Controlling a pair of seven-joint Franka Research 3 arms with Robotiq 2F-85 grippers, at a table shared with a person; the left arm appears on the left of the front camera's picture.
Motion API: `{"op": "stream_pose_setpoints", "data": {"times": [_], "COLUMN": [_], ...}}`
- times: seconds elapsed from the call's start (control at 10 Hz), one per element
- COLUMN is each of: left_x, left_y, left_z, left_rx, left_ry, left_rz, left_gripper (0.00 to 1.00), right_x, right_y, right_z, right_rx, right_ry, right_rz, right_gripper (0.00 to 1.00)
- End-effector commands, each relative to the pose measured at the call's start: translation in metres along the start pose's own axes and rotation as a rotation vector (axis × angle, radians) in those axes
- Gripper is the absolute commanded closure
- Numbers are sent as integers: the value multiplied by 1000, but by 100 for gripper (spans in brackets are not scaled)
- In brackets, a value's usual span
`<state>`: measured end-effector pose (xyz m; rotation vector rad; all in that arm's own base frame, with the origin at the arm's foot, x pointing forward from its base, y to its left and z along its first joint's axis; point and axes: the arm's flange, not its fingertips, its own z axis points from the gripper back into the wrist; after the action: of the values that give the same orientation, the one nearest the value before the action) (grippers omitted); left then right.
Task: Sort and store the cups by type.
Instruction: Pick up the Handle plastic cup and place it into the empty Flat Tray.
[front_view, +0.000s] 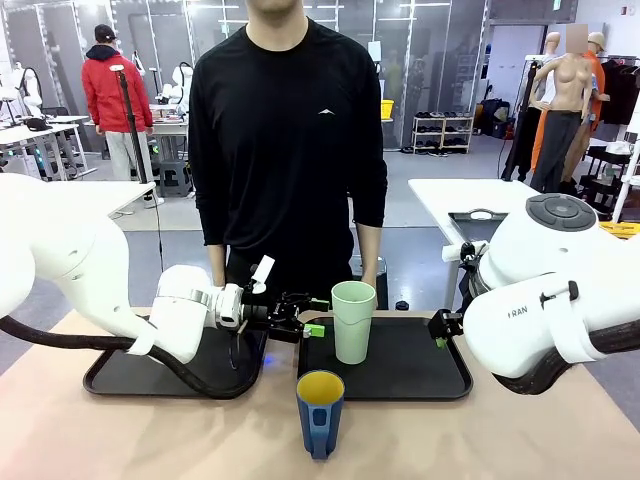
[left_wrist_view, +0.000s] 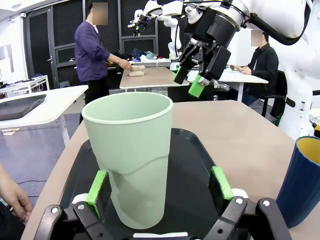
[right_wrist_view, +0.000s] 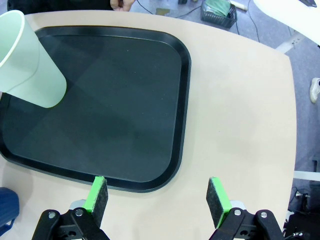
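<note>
Tumbler (front_view: 353, 320) upright on right-hand tray (front_view: 420, 385), left gripper (left_wrist_view: 158, 172) level with fingers spread either side of it, right gripper (right_wrist_view: 157, 182) pointing down over tray edge, fingers apart, blue cup (front_view: 320, 412) on table (front_view: 500, 440) in front

The left arm (front_view: 60, 255) has a white, rounded shell, a silver ring (front_view: 205, 297) at the wrist, a small white tag (front_view: 262, 268) and a thick black cable (front_view: 60, 340) along its underside. The right arm (front_view: 540, 320) is white too, with black seams between its segments, grey letters (front_view: 518, 312) of which "RAN" can be read, and a round grey cap (front_view: 560, 211) with raised buttons. The left gripper (left_wrist_view: 159, 184) and right gripper (right_wrist_view: 157, 196) are black, with linked fingers, silver screws (left_wrist_view: 235, 201) at the joints and green pads (right_wrist_view: 217, 194). The person (front_view: 285, 140) wears a black long-sleeved top with a small white logo (front_view: 327, 112) on the chest.
</note>
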<state>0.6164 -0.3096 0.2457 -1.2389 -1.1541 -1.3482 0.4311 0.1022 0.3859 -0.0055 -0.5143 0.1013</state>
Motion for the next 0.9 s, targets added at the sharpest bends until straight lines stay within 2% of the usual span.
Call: {"op": "stream_pose_setpoints", "data": {"times": [0.0,0.5,0.8], "left_x": [10,53,76], "left_y": [-8,-56,-91], "left_z": [5,66,122], "left_rx": [-2,51,122], "left_ry": [16,179,319], "left_rz": [-15,-71,-112], "left_gripper": [0,0,0], "right_x": [1,1,1], "right_y": [0,0,0], "right_z": [-1,-1,-1], "right_rx": [0,0,0], "right_ry": [1,1,1], "right_rz": [9,9,9], "right_gripper": [0,0,0]}}
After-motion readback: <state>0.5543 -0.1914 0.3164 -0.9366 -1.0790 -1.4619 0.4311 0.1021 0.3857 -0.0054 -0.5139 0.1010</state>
